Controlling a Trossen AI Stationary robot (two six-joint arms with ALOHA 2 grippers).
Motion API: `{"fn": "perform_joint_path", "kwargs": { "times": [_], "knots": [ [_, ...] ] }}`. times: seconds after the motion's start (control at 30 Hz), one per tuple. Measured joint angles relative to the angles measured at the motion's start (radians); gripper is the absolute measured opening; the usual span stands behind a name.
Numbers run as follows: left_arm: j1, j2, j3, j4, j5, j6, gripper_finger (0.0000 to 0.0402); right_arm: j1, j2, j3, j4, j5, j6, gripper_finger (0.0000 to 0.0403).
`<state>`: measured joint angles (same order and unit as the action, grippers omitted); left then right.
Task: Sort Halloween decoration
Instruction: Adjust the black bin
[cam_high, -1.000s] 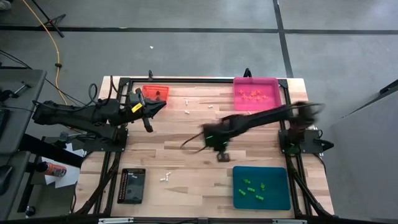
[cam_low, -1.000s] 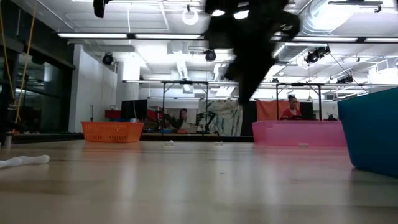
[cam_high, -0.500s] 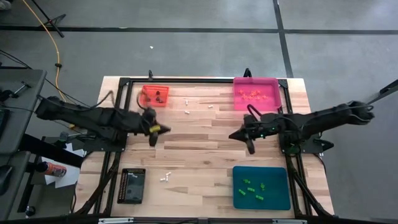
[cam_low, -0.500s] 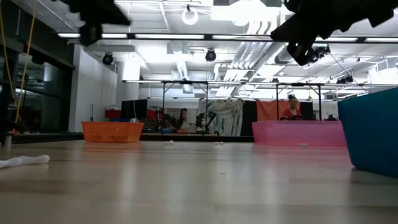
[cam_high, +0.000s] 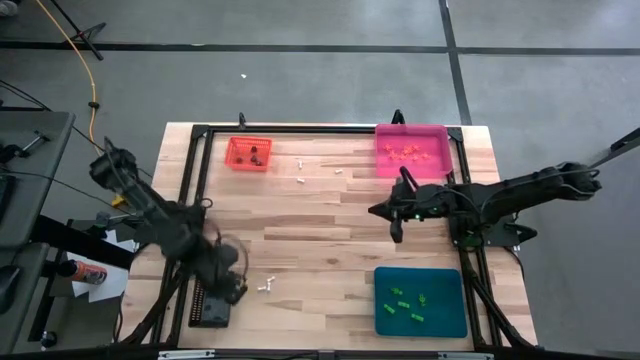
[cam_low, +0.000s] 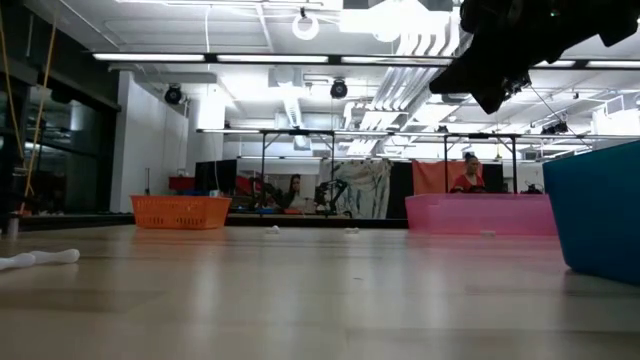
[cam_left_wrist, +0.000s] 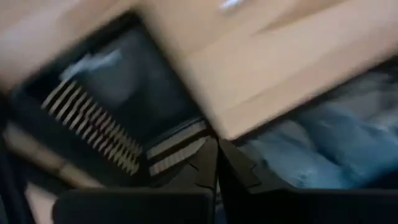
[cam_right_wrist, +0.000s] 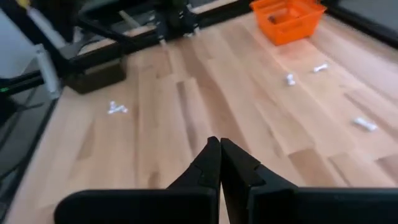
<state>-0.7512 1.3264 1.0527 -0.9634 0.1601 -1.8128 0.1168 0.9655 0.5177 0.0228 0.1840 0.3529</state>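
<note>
White trinkets lie loose on the wood: one pair near the front, others toward the far side. My left gripper is shut and empty, tipped down over the black tray, which fills the left part of its blurred wrist view. Over the table's right half hovers my right gripper, shut with nothing in it, well above the wood. Dark trinkets sit in the orange tray, orange ones in the pink tray, green ones in the teal tray.
A black frame runs along the table's far edge and down both sides by the arm bases. Bare wood lies between the two grippers. In the low view a white trinket lies at the near left.
My left gripper has swung fast from beside the orange tray toward the table's near edge, sinking, rolling and tipping down over the black tray. My right gripper has drawn back from the table's middle toward the right edge, levelled out, then held still. Both have stayed shut.
</note>
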Motion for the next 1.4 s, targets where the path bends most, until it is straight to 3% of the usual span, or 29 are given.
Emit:
{"fn": "perform_joint_path", "kwargs": {
  "times": [0.17, 0.53, 1.4],
  "knots": [
    [-0.108, 0.141, -0.002, -0.013, 0.075, -0.209, 0.0, -0.02, 0.003, 0.0, -0.004, 0.027, -0.013, 0.0],
    [-0.094, 0.313, -0.002, -0.006, 0.094, -0.324, 0.0, -0.067, 0.003, 0.0, -0.006, 0.013, -0.013, 0.0],
    [0.022, 0.35, -0.002, 0.102, -0.034, -0.328, 0.0, -0.072, 0.003, 0.0, -0.038, 0.01, -0.019, 0.0]
  ]
}}
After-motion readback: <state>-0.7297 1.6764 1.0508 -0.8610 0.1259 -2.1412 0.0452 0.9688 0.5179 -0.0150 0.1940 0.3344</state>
